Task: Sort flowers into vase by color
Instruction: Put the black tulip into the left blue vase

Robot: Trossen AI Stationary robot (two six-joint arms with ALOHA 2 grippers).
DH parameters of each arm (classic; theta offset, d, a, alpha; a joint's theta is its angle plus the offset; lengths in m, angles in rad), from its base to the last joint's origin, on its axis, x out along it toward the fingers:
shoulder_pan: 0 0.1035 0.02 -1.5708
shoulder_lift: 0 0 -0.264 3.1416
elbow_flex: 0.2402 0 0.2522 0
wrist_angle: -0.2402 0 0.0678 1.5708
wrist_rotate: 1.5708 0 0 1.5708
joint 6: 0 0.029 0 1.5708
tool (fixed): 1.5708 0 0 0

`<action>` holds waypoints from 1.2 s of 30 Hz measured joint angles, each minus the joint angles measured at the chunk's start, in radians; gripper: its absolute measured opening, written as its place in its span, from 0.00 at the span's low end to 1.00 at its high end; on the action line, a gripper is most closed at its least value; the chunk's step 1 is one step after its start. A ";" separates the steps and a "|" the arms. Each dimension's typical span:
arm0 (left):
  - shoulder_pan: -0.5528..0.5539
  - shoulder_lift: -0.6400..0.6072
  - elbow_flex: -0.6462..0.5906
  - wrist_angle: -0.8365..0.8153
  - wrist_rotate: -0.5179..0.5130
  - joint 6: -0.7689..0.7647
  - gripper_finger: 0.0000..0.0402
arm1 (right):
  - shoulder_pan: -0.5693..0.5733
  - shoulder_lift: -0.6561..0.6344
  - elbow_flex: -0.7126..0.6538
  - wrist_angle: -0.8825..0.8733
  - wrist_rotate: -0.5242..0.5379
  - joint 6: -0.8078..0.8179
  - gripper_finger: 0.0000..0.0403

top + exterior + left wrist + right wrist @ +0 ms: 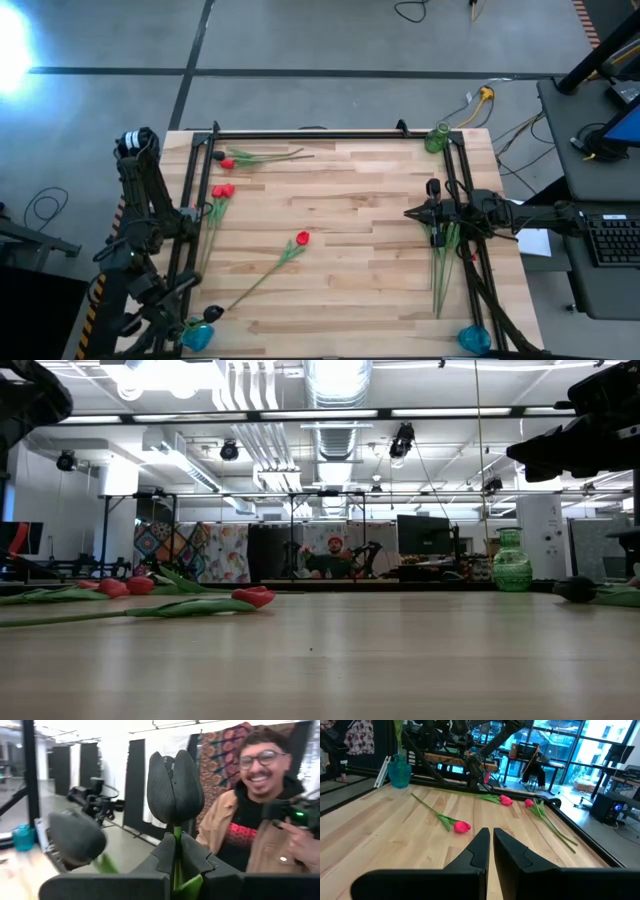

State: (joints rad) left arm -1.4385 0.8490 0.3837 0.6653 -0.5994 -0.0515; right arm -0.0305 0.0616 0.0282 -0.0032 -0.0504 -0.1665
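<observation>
Left tool is pinching the green stem of a black flower, just under the head. The flower stands straight up between the pads. This tool is at about 7 o'clock on the tabletop, right by a blue vase. A 2nd dark head shows close beside the tool. I cannot tell if that one is in the vase.

Right tool is pressed together and holds nothing. It hangs over the tabletop at about 3 o'clock and points toward the middle.

4 red flowers lie flat on the wood. 1 is near the middle, 2 are at 9 o'clock, and 1 is at 10 o'clock. A bunch of dark flowers lies at 4 o'clock, under the right arm. I cannot count them.

A green vase stands at 1 o'clock, and it looks empty. Another blue vase stands at 5 o'clock.

I think the job has only just begun. At most 1 or 2 dark flowers are at the vase at 7 o'clock. All the red ones, and the dark bunch, have yet to be picked up and put in a vase.

A person is in the room past the tabletop.
</observation>
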 joint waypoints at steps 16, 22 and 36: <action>-0.200 -0.040 -0.001 -0.076 -0.385 0.008 0.18 | 0.000 0.000 0.000 0.000 0.000 0.000 0.04; -0.202 -0.060 -0.001 -0.227 -0.329 -0.155 0.28 | 0.000 0.000 0.000 0.000 0.000 0.001 0.04; -0.201 -0.160 0.010 -0.397 -0.248 -0.264 0.39 | 0.000 0.000 0.000 0.000 0.000 0.001 0.04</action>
State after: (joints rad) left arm -1.6394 0.6892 0.3935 0.2683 -0.8478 -0.3156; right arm -0.0303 0.0616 0.0281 -0.0032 -0.0505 -0.1650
